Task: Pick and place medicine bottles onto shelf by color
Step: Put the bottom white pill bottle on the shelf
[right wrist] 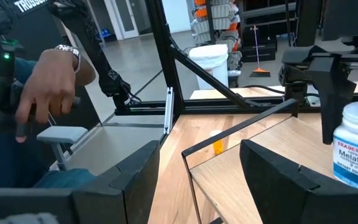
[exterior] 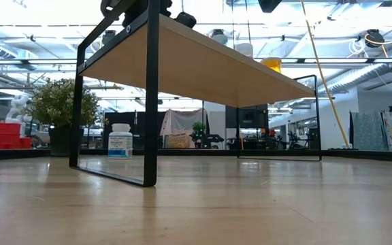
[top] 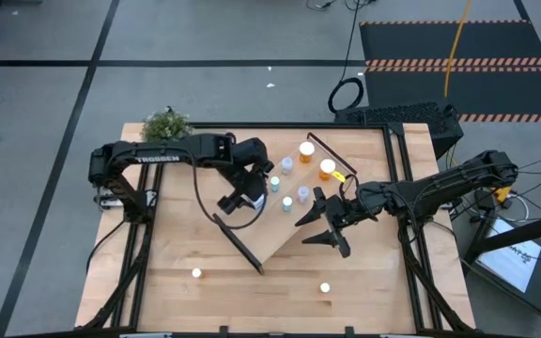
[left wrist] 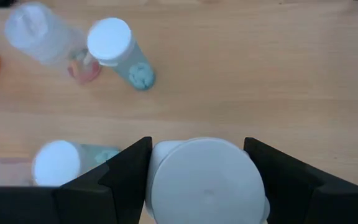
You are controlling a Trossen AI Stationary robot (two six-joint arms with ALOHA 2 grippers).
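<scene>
Your left gripper (left wrist: 197,180) is over the shelf (top: 294,221), with its fingers set on either side of a large white bottle (left wrist: 205,180) whose cap fills the gap between them; the fingers sit against the cap on both sides. From above, that gripper (top: 244,199) is at the shelf's left end. Your right gripper (top: 325,225) hangs at the shelf's right edge with its fingers parted and nothing between them. On the shelf you have several small bottles: an orange one (top: 327,169) and a second orange one (top: 306,149) at the far end, pale blue ones (top: 287,202) near the middle. Two bottles (top: 196,273) remain on the table (top: 364,282), well apart. A white bottle (exterior: 120,141) stands beyond the shelf.
</scene>
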